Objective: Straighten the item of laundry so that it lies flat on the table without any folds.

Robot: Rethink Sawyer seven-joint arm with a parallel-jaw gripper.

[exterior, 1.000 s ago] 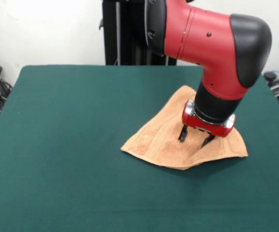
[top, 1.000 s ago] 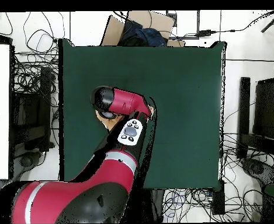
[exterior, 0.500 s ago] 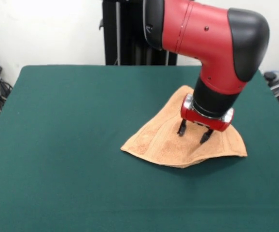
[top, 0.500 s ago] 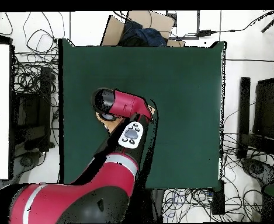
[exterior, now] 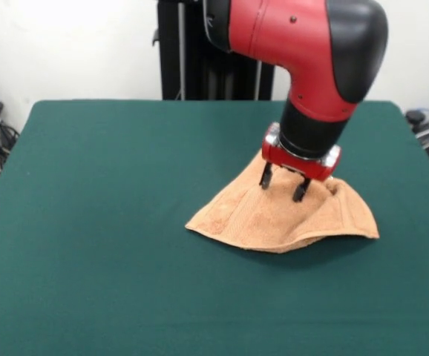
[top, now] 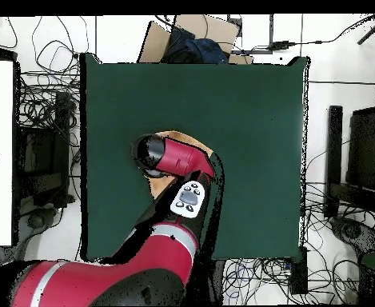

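The peach-orange towel (exterior: 274, 215) lies crumpled in a rough triangle on the right half of the green table (exterior: 110, 193), with a fold raised along its front edge. My gripper (exterior: 282, 184) hangs just above the towel's far part, fingers apart and holding nothing. In the overhead view the arm's wrist (top: 170, 154) covers the gripper. Only slivers of the towel (top: 176, 136) show around it there.
The arm's red and black elbow (exterior: 311, 44) reaches over the table's far right part. The black pedestal (exterior: 192, 59) stands behind the far edge. Cables and boxes (top: 38, 144) lie on the floor around the table.
The gripper has risen off the towel and moved toward the far side and left in the front view. It stays open. The towel has hardly changed shape.
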